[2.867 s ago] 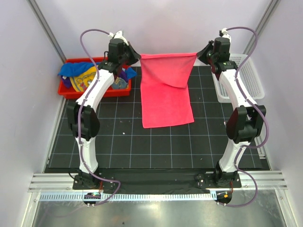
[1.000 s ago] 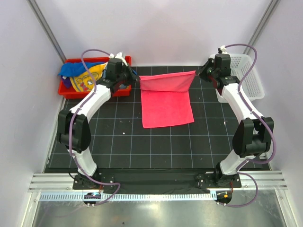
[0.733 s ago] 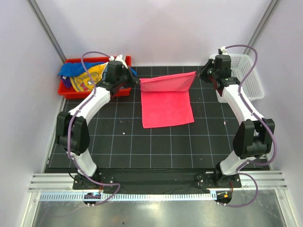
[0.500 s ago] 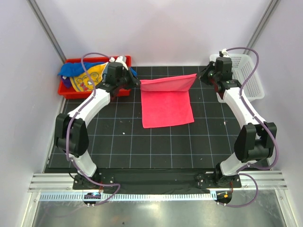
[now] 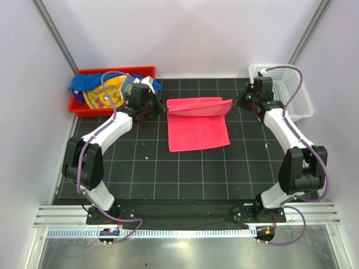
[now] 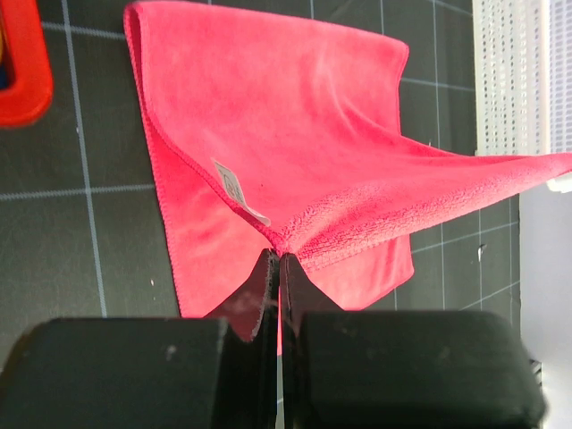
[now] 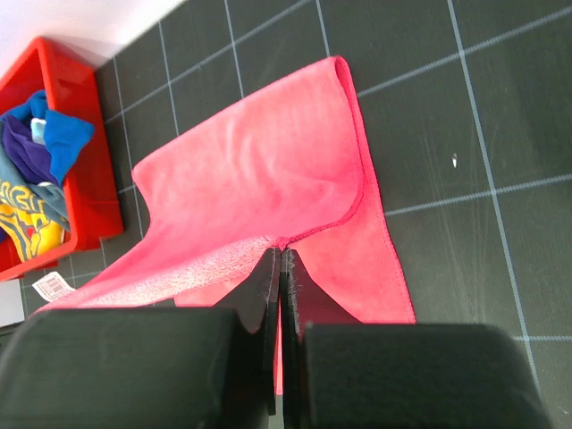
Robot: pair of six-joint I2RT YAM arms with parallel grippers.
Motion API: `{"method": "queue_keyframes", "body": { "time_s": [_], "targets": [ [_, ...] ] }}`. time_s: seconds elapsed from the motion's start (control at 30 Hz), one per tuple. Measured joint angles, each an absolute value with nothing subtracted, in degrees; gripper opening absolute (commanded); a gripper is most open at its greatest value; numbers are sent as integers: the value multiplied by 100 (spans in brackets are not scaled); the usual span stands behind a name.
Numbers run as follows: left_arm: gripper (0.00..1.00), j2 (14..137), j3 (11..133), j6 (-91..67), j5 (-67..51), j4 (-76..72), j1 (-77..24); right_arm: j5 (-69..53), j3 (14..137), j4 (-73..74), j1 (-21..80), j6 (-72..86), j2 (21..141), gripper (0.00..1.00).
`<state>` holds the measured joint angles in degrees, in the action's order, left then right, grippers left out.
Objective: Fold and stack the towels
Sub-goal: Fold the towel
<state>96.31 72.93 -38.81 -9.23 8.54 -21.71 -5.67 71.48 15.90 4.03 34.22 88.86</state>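
- Well to the left of the left fingers (image 5: 164, 106), at the back corner of the table (image 5: 140, 168), a red bin (image 5: 81, 106) holds a heap of towels (image 5: 101, 89) in bright blue, yellow-orange and purple. They are bunched up and unfolded.
- Beside the bin, the left fingers are pressed together on one corner of the pink towel (image 5: 197, 129). In the left wrist view the tips pinch the hem with no gap between them. A small white label (image 6: 237, 189) sits on the hem just beyond the tips.
- Between the two pairs of fingers, the held edge of the pink towel runs as a raised strip, nearly straight, well above the table.
- Below that strip, and nearer the arm bases than either pair of fingers, the rest of the pink towel lies flat on the table. The lifted part curls back over the flat part from a rounded fold on the far side.
- At the strip's other end, the right fingers (image 5: 234, 102) are clamped on the towel's second corner. In the right wrist view the tips meet on the hem, with the cloth stretching away from them toward the left fingers.
- To the right of the right fingers, a white mesh basket (image 5: 294, 95) stands at the table's back right corner, apart from the pink towel.
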Motion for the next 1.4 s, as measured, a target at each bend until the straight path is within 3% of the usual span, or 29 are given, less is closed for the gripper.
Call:
{"method": "queue_keyframes", "body": {
  "time_s": [1.4],
  "targets": [
    [0, 9109, 5354, -4528, 93, 888, -3304, -768, 5310, 2261, 528, 3227, 8239, 1]
  ]
}}
